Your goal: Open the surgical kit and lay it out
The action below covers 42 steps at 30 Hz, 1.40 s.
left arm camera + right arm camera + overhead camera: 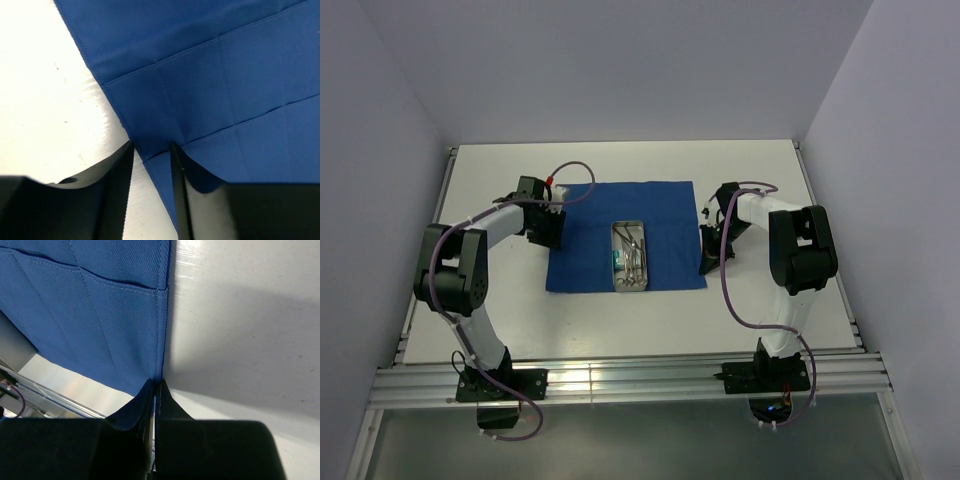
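Royal-blue cloth wrap [590, 235]: flat on white table [750, 170]; shallow rectangular steel tray [628, 224] at its centre. Left gripper [152, 150]: jaws apart, straddling the cloth's edge. Right gripper [154, 390]: clamped on the opposite edge.

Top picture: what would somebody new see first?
A big blue cloth lies spread flat in the middle of the white table, with a steel tray of shiny instruments on its centre. The right tool pinches the cloth's right edge, and the left tool stands open around its left edge.
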Available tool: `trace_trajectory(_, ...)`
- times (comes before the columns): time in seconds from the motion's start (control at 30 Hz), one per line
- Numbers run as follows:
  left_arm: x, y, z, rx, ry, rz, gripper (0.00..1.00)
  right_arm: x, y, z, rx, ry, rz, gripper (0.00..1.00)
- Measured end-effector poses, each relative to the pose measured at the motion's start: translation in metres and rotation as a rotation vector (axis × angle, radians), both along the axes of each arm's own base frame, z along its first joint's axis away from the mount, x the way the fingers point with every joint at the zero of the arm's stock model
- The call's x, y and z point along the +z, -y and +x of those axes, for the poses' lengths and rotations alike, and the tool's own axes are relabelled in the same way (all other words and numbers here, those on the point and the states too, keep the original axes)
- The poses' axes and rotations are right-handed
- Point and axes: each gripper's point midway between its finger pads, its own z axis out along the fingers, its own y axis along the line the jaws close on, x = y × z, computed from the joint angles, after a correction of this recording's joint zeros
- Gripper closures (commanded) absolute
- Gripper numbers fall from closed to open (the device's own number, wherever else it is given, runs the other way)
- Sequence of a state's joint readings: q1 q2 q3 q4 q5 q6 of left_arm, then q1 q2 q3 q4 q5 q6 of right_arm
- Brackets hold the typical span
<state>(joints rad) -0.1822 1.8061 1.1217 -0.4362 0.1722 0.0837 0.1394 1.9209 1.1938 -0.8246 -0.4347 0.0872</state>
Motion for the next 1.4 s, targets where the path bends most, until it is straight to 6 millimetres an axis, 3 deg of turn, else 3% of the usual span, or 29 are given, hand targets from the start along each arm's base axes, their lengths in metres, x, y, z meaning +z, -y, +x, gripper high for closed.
trace_trajectory(0.23, -0.001, -0.006, 0.001, 0.005, -0.001, 0.036, 0.82, -0.001, 0.0, 0.0, 0.002, 0.0, 0.001, 1.0)
trace_trajectory(0.73, -0.003, -0.01, -0.02, -0.045, 0.002, 0.07, 0.94, -0.001, 0.0, -0.005, 0.005, -0.011, 0.007, 1.0)
trace_trajectory(0.97, -0.003, -0.011, -0.03, -0.064, -0.018, 0.078, 0.95, -0.001, 0.002, -0.021, 0.01, -0.026, 0.0, 1.0)
trace_trajectory(1.1, -0.003, -0.011, -0.036, -0.073, -0.027, 0.08, 0.87, -0.001, 0.002, -0.025, 0.017, -0.025, -0.009, 1.0)
trace_trajectory(1.13, -0.003, -0.011, -0.037, -0.074, -0.031, 0.08, 0.76, -0.001, 0.002, -0.026, 0.017, -0.026, -0.009, 0.96)
trace_trajectory(1.2, -0.004, -0.012, -0.038, -0.077, -0.033, 0.084, 0.67, -0.001, 0.002, -0.027, 0.019, -0.029, -0.012, 0.85)
trace_trajectory(1.23, -0.004, -0.012, -0.039, -0.077, -0.034, 0.085, 0.6, -0.001, 0.002, -0.028, 0.019, -0.032, -0.013, 0.72)
trace_trajectory(1.33, -0.003, -0.014, -0.041, -0.077, -0.041, 0.092, 0.53, 0.002, 0.003, -0.031, 0.019, -0.048, -0.014, 0.55)
trace_trajectory(1.4, -0.002, -0.015, -0.043, -0.074, -0.047, 0.095, 0.47, 0.004, 0.002, -0.032, 0.019, -0.056, -0.012, 0.5)
